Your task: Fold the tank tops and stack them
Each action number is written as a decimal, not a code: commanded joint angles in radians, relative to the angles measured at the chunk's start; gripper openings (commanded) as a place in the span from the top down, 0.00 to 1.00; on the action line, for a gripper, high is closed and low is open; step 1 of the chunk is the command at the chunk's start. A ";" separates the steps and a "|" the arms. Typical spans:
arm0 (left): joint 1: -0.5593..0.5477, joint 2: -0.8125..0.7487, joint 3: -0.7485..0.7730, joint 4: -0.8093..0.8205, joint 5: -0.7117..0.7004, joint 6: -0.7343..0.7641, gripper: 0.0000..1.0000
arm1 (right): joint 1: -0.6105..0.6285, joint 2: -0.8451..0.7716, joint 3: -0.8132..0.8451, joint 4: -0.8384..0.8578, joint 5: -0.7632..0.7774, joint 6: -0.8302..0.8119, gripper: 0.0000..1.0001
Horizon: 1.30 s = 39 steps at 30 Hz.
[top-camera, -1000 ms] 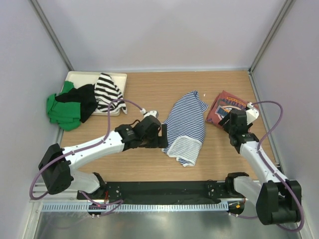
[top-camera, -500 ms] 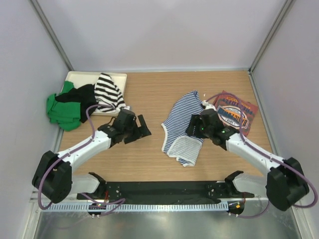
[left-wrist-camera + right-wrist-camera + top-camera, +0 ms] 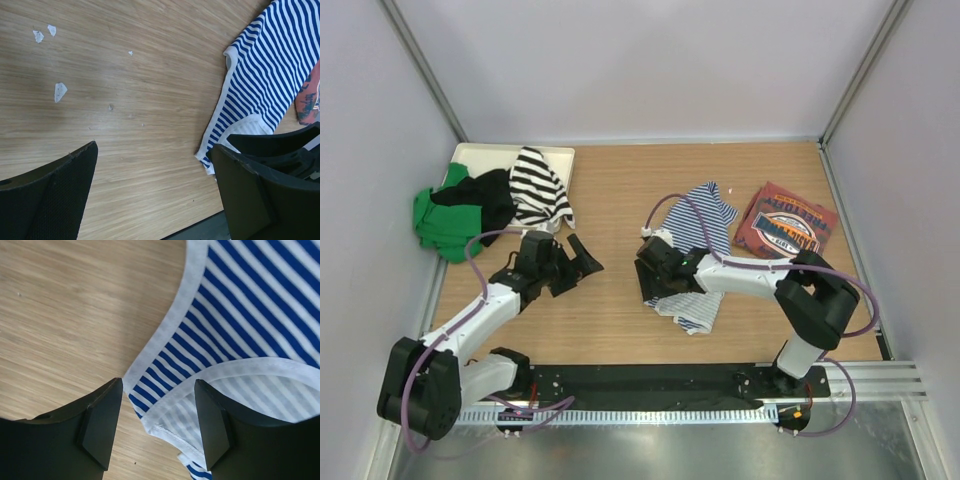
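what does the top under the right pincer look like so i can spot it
On the wooden table, look just right of centre. The tank top lies spread there, with the open right pincer at its near-left edge. Thin blue-and-white stripes with white trim set it apart from the red printed top beside it.

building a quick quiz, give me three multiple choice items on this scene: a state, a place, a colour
1. The left hand and right hand are: A both shut on cloth; B both open; C left open, right shut.
2. The brick-red top lies: A right of the striped top; B under the left hand; C inside the right hand's grip.
3. The striped top's stripes are: A green and black; B red and grey; C blue and white.
Answers: 1 B, both wrist views show them spread wide, holding nothing. 2 A, the top view shows it. 3 C, clear in the right wrist view.
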 commanded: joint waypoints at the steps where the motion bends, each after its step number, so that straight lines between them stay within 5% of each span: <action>1: 0.007 -0.010 -0.008 0.067 0.028 0.043 0.04 | 0.047 0.042 0.066 -0.037 0.063 0.027 0.35; 8: 0.007 -0.012 -0.010 0.052 -0.038 0.122 0.04 | 0.133 0.099 0.085 -0.067 0.023 0.016 0.62; 12: 0.007 -0.016 -0.012 0.094 0.041 0.142 0.03 | 0.212 0.057 0.037 -0.115 0.046 0.028 0.96; 13: 0.007 -0.019 -0.015 0.102 0.049 0.142 0.03 | 0.247 0.013 0.004 -0.128 0.057 0.036 0.99; 19: 0.007 -0.041 -0.028 0.125 0.054 0.154 0.03 | 0.243 -0.315 -0.180 -0.360 0.330 0.258 0.98; 20: 0.007 -0.042 -0.030 0.133 0.060 0.155 0.03 | 0.223 -0.404 -0.187 -0.404 0.371 0.284 0.92; 23: 0.006 -0.041 -0.044 0.173 0.072 0.155 0.04 | 0.211 -0.539 -0.188 -0.437 0.402 0.293 0.39; 24: 0.007 -0.038 -0.050 0.183 0.087 0.157 0.04 | 0.211 -0.550 -0.187 -0.387 0.387 0.276 0.37; 32: 0.006 -0.022 -0.074 0.239 0.095 0.194 0.04 | 0.209 -0.242 0.026 -0.284 0.342 0.038 0.61; 39: 0.009 -0.030 -0.079 0.222 0.015 0.195 0.03 | 0.177 0.023 0.209 -0.230 0.310 -0.007 0.59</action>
